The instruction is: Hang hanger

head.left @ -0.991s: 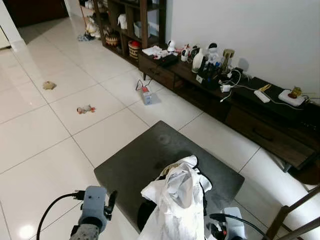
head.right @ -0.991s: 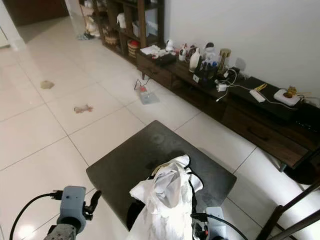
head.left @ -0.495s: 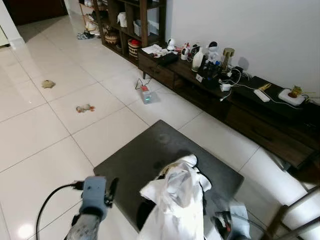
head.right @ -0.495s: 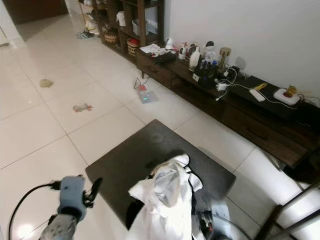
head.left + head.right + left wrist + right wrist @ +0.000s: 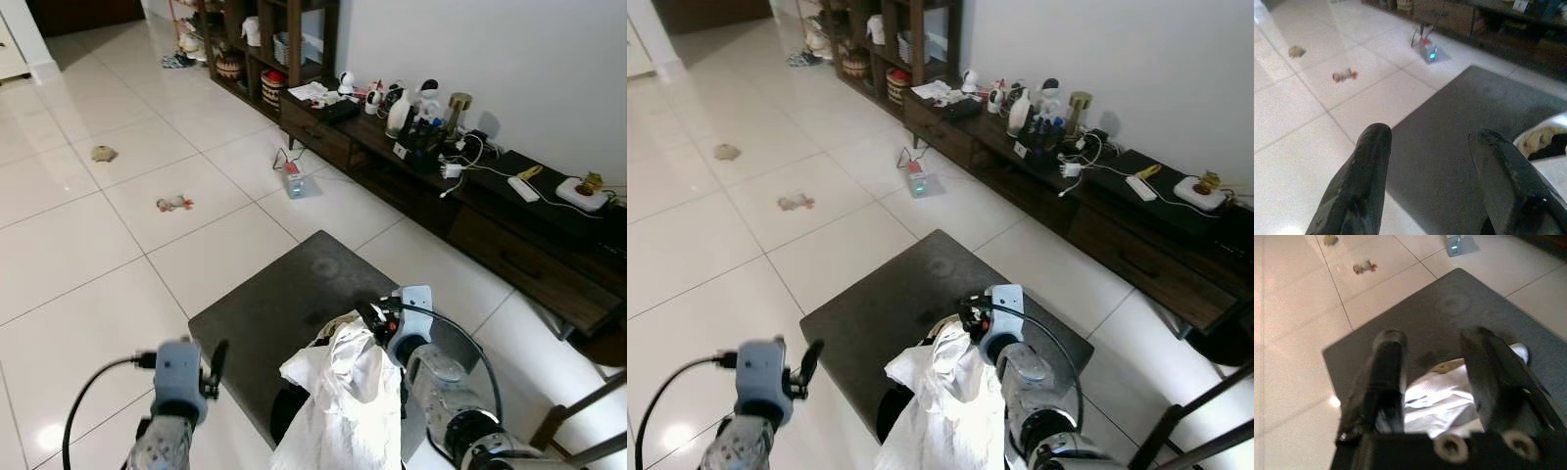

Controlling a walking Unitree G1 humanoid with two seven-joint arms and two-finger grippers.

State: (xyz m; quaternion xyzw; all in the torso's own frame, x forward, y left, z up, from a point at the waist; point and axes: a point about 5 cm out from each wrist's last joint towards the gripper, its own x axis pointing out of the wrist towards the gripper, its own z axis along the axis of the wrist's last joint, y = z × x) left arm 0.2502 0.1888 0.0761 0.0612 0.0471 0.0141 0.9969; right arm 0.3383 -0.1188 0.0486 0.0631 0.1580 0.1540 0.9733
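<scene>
Sitting low in the centre of the left eye view: a white garment (image 5: 345, 401), bunched and draped over what is probably a hanger, though no hook or bar can be made out through the cloth. Running its long axis up and down the frame, collar end (image 5: 355, 331) pointing toward the upper part, loose tail spilling off the bottom edge. Resting partly over the near edge of a dark low table (image 5: 284, 304) in mid-frame.

Hovering right at the garment's top, just right of centre: the right gripper (image 5: 373, 318), fingers spread wide with nothing between them; in the right wrist view, white cloth (image 5: 1440, 396) lying just beyond the parted fingertips (image 5: 1391, 340). Hanging at lower left of the left eye view, well apart from the cloth: the left gripper (image 5: 214, 360), likewise parted and empty, looking down over tile and table edge.

Judging the step as reaching in for a grasp at the neck. Doing it well calls for dropping the right fingers astride the stiff top of the garment, not the slack folds, closing only once something firm is felt, and lifting straight up so the tail is not snagging the table.

Lying farther out: pale floor tiles (image 5: 88, 235), small scattered objects at upper left, a long dark cabinet (image 5: 509, 235) along the wall at upper right.
</scene>
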